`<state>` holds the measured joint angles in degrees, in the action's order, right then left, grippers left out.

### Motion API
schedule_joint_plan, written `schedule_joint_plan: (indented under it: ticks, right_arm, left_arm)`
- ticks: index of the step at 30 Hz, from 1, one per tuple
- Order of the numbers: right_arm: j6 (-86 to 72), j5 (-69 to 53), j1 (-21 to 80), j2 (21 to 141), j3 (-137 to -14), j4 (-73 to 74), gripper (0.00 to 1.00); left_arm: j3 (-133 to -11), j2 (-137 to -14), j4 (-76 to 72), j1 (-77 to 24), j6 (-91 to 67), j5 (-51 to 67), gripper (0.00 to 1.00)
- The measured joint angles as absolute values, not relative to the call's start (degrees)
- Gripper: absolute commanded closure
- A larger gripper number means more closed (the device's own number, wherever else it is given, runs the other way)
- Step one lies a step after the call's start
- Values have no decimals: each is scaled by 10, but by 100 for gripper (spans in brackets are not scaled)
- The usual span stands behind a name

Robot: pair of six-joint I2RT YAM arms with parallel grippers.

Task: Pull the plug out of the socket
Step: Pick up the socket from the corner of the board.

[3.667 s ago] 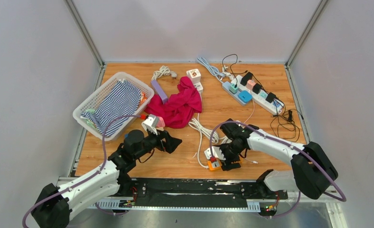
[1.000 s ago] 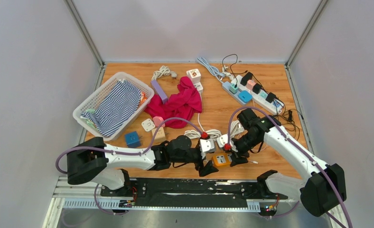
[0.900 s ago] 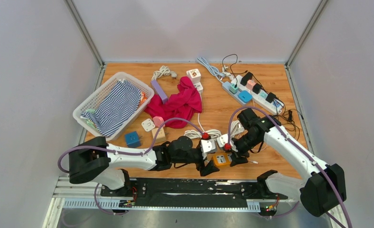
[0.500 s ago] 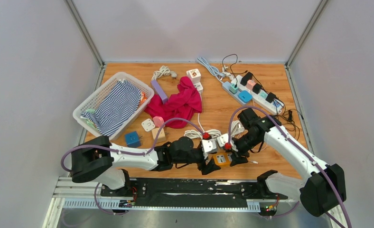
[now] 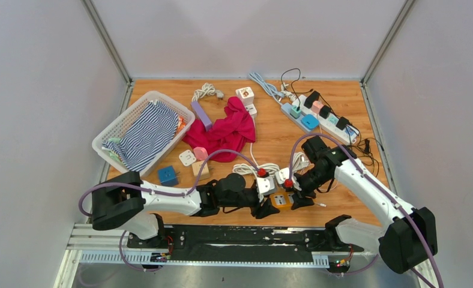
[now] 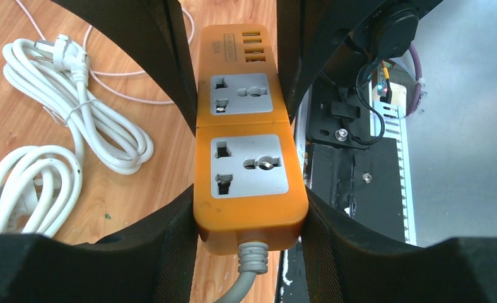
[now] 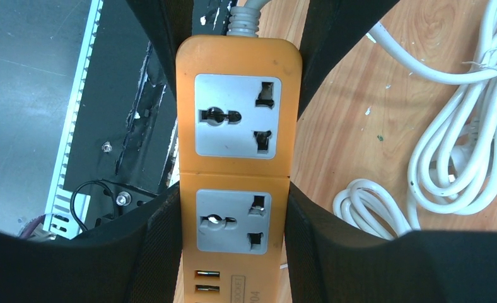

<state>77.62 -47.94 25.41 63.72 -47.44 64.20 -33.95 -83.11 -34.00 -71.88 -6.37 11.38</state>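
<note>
Orange strip point(image 6: 249, 145) is gripped from both ends at once: the left gripper point(image 6: 249, 218) has its fingers point(image 6: 170, 252) pressed flat against the two long sides at the cable end, narrow and holding it, and the right gripper point(image 7: 233, 246) has its fingers point(image 7: 151, 252) closed the same way on the sides at the USB end. Each wrist view also shows the other arm's black fingers flanking the far end of the strip. Its two grey outlets point(image 7: 236, 117) face up, a row of USB ports point(image 6: 245, 45) sits past them, and a grey cord point(image 6: 253, 268) leaves the left gripper's end. From above, the strip point(image 5: 280, 201) is at the near edge of the table point(image 5: 282, 135), about midway across, between the two grippers; it is lifted off the wood. Just beyond it lie coiled white cables point(image 6: 63, 126). Further out are a red cloth point(image 5: 225, 132), a blue cube point(image 5: 168, 176), a white basket point(image 5: 111, 129) with striped fabric point(image 5: 144, 135) on the left, and a long white power bar point(image 5: 333, 123) carrying several plugs at the far right.
</note>
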Motion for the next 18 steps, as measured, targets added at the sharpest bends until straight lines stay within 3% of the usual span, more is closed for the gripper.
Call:
schedule_joint_plan:
  ticks: [2, 4, 8, 13, 15, 18]
  right_arm:
    - [776, -479, 253, 637, -474, 643, 98]
    - [776, -478, 253, 637, -474, 644, 88]
    - [776, -478, 253, 637, -474, 644, 47]
    - [774, -486, 249, 635, -474, 643, 18]
    - [775, -492, 248, 629, -474, 642, 2]
    - [774, -498, 241, 616, -474, 640, 0]
  left_arm:
    - [-341, -833, -340, -719, -64, 115, 91]
    - [-341, -834, -340, -719, -64, 117, 100]
    - [-341, -834, -340, -719, -64, 121, 100]
    - [-340, -834, -340, -719, -69, 122, 100]
    - [-335, -834, -340, -719, -73, 121, 100]
    - [-316, -825, -339, -719, -80, 112, 100]
